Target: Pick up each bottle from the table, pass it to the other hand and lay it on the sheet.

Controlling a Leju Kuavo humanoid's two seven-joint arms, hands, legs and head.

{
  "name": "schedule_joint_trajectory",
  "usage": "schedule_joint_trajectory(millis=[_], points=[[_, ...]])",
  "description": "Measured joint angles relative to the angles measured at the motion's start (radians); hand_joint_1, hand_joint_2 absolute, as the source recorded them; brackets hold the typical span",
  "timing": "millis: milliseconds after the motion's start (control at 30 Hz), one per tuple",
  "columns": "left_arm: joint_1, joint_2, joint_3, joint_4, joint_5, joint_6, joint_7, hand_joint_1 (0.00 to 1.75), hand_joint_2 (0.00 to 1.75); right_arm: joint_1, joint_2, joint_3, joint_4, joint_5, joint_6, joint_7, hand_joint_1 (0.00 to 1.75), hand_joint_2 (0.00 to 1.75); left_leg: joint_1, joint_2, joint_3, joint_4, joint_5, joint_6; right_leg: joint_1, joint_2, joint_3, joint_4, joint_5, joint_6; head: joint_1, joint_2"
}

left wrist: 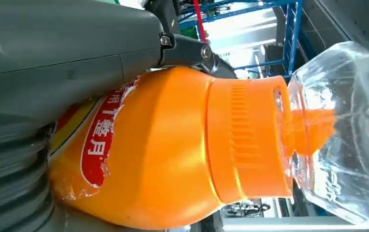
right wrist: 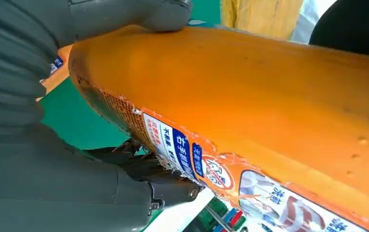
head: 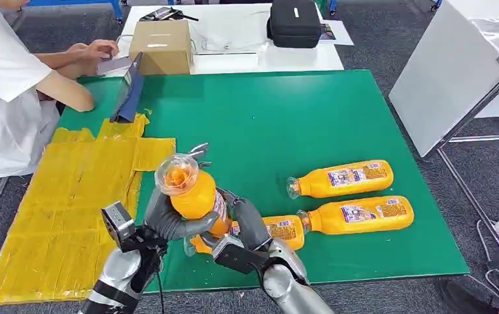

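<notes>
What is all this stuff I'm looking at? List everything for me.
held bottle: one, orange with clear cap, upright above the mat's near edge, gripped by both hands
lying bottles: three, orange, on the mat's right part
mat: one, green, on the table
sheet: one, yellow, left of the mat
box: one, brown cardboard, far white table
case: one, black, far white table
board: one, white, leaning at right
person: one, white shirt, seated far left
left hand: grey, around the held bottle
right hand: grey, on the held bottle
</notes>
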Motion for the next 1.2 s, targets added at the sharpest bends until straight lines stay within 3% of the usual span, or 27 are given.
schedule_joint_trajectory(millis=[700, 733, 767, 900, 1100, 1200], points=[[-0.017, -0.001, -0.008, 0.038, 0.0, 0.009, 0.01, 1.75, 1.75, 0.035, 0.0, -0.006, -0.019, -0.048, -0.033, -0.008, 1.75, 1.75, 0.0, 0.0, 0.0, 0.0, 0.0, 0.0, 0.0, 0.0, 0.0, 0.0, 0.0, 0.0, 0.0, 0.0], [-0.016, -0.001, -0.008, 0.037, -0.002, 0.013, 0.009, 1.75, 1.75, 0.041, 0.0, -0.008, -0.026, -0.049, -0.036, -0.01, 0.59, 1.75, 0.0, 0.0, 0.0, 0.0, 0.0, 0.0, 0.0, 0.0, 0.0, 0.0, 0.0, 0.0, 0.0, 0.0], [-0.013, -0.002, -0.008, 0.031, -0.02, 0.035, 0.008, 1.75, 1.75, 0.065, -0.005, -0.015, -0.059, -0.054, -0.042, -0.014, 0.03, 1.75, 0.0, -0.001, 0.0, 0.0, 0.0, 0.0, 0.0, 0.0, 0.0, 0.0, 0.0, 0.0, 0.0, 0.0], [-0.016, -0.002, -0.006, 0.011, -0.082, 0.115, 0.018, 1.75, 1.75, 0.108, -0.017, -0.024, -0.157, -0.075, -0.056, -0.027, 0.0, 1.75, 0.0, 0.0, 0.0, 0.0, 0.0, 0.0, 0.0, 0.0, 0.0, 0.0, 0.0, 0.0, 0.001, 0.0], [-0.088, 0.044, 0.08, 0.016, -0.456, 0.491, 0.12, 1.75, 1.75, 0.173, -0.031, -0.048, -0.387, -0.156, -0.089, -0.063, 0.0, 1.75, 0.001, -0.001, 0.0, 0.0, 0.001, -0.001, 0.002, -0.001, -0.001, 0.0, 0.0, -0.001, 0.0, 0.0], [-0.157, 0.076, 0.136, 0.054, -0.586, 0.59, 0.181, 1.75, 1.75, 0.193, -0.041, -0.055, -0.482, -0.137, -0.149, -0.058, 0.0, 1.75, 0.001, 0.001, 0.0, 0.0, 0.001, -0.002, 0.002, 0.0, -0.001, 0.001, 0.002, -0.003, 0.0, 0.0]])
